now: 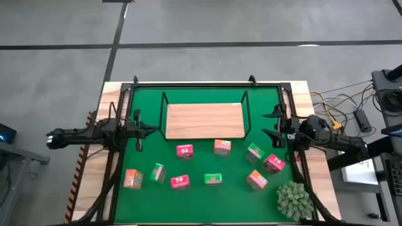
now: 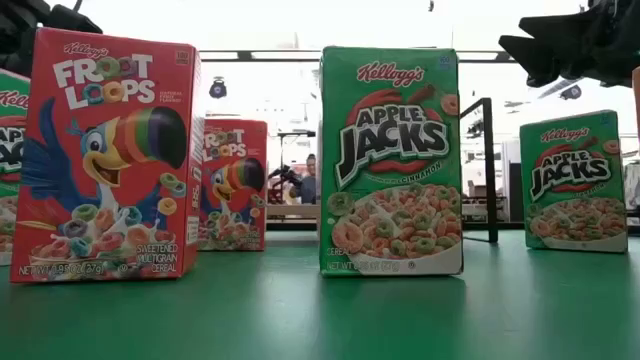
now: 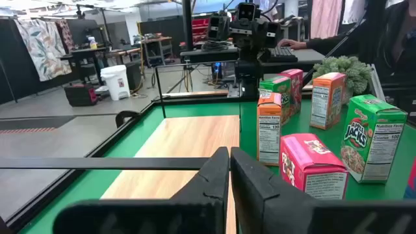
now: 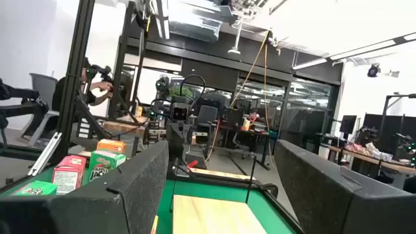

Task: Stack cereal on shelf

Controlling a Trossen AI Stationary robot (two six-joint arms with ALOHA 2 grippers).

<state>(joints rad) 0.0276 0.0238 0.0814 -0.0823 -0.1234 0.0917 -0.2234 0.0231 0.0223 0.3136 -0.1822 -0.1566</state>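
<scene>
The stacking has not begun. In the high view the shelf [image 1: 204,120], a light-wood board with thin black wire ends, sits bare at about twelve o'clock on the green mat [image 1: 147,150], and the cereal boxes stand scattered below it, from a box at eight o'clock [image 1: 132,179] across to a pink-red one at four o'clock [image 1: 273,162]. I count nine there.

The left pincer [image 1: 143,130] hovers at nine o'clock off the shelf's end with its fingers pressed together on nothing. The right pincer [image 1: 271,124] hovers at three o'clock off the other end, jaws spread wide and empty, with a green box [image 1: 254,152] near it.

The step in hand looks like choosing a first box. My guess is that the open right pincer is better placed: it would need to swing toward five o'clock, drop over the green box and close across its narrow sides. The left would have to open first.

The low view shows only a few box fronts, such as the green one [image 2: 391,160], and the shelf's wire post [image 2: 489,170]; the board itself is barely visible. The spiky plant [image 1: 294,199] at five o'clock crowds that corner of the surface.
</scene>
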